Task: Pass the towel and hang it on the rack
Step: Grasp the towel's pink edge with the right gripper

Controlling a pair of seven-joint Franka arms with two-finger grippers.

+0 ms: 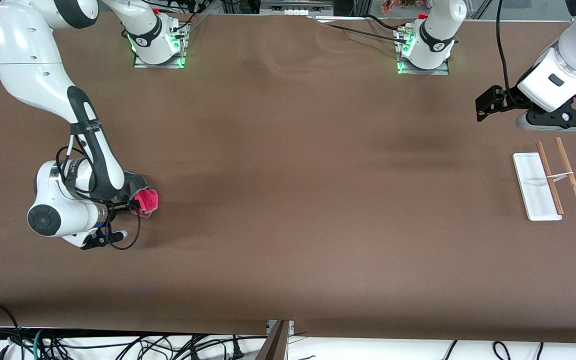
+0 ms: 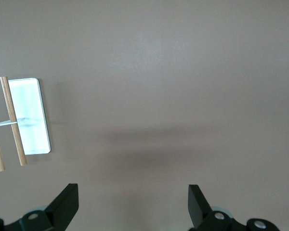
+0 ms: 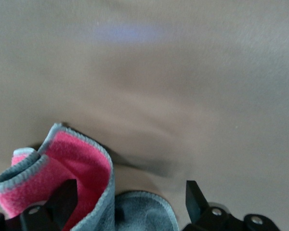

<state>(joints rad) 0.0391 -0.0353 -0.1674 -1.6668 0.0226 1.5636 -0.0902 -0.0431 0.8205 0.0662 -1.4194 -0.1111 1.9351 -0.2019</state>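
Note:
The towel lies bunched on the table near the right arm's end, its pink side folded up and its grey side beneath. In the right wrist view the towel sits between my fingers. My right gripper is low at the towel, open, with its jaws wide apart on either side of the folds. The rack stands near the left arm's end, a white base with two wooden rods beside it. It also shows in the left wrist view. My left gripper hangs open and empty over bare table beside the rack.
The brown table spreads wide between the towel and the rack. The two arm bases stand at the edge farthest from the front camera. Cables hang below the table's front edge.

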